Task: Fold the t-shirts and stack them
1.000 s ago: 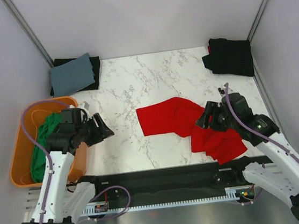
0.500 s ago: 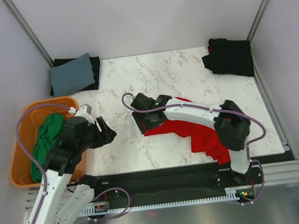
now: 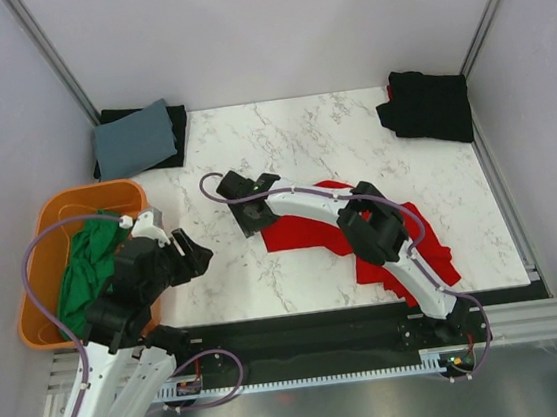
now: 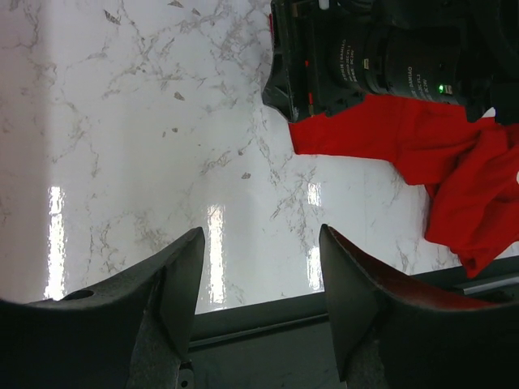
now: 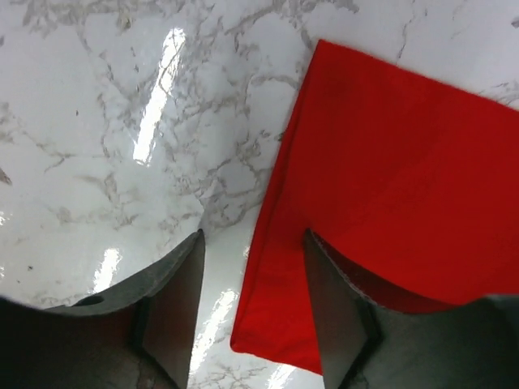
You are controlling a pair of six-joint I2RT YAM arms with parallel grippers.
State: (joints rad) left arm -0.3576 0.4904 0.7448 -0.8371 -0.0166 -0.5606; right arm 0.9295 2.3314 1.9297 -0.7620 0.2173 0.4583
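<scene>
A bright red t-shirt (image 3: pixel 304 234) lies crumpled on the marble table (image 3: pixel 281 138), right of centre. My right gripper (image 3: pixel 249 212) has reached across it and hangs open over its left edge. In the right wrist view that gripper (image 5: pixel 253 239) straddles the folded hem of the red shirt (image 5: pixel 405 162), and the jaws hold nothing. My left gripper (image 3: pixel 198 253) hovers open and empty over bare marble left of the shirt. In its own view the left gripper (image 4: pixel 261 235) faces the red shirt (image 4: pixel 454 178) and the right gripper (image 4: pixel 324 65). A green t-shirt (image 3: pixel 80 276) sits in the tub.
The orange tub (image 3: pixel 32 297) stands at the table's left edge beside my left arm. A slate grey-blue shirt (image 3: pixel 134 136) lies folded on black cloth at the back left. A black shirt (image 3: pixel 430 106) lies at the back right. Grey walls close in both sides.
My right arm has swung from the shirt's right side across to its left edge. The left gripper has stayed almost in place. The red shirt has hardly shifted.
</scene>
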